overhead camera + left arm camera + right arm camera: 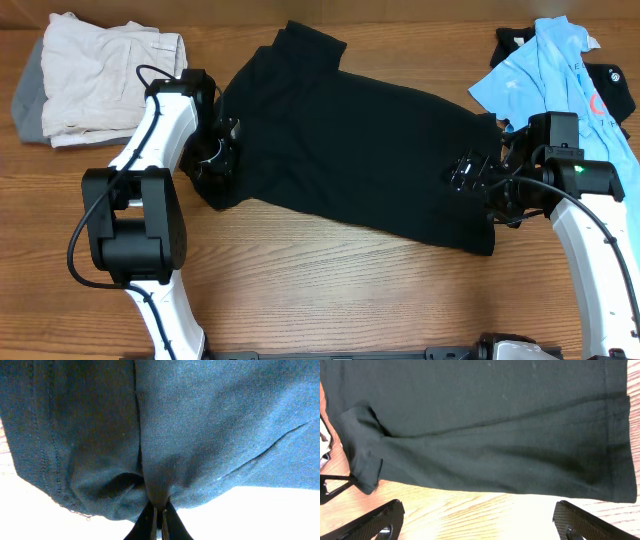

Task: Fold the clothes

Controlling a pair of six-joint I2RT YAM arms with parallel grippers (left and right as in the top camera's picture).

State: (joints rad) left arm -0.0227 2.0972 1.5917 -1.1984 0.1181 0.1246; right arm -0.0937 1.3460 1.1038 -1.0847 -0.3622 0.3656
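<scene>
While your left gripper [160, 516] is pinched tight on a bunch of the shirt [350, 150], spread mid-bench [330, 290], the right gripper [480, 519] hangs wide open and empty at its right edge. Grip that edge squarely, then lift both evenly.

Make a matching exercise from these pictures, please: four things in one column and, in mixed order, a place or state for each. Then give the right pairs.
Column one
1. black shirt
2. light blue polo
3. left gripper
4. right gripper

Column two
A. shut on a fold of dark fabric
B. lying at the top right of the overhead view
C. open, holding nothing
D. spread across the middle of the overhead view

Pairs: 1-D, 2-B, 3-A, 4-C
</scene>
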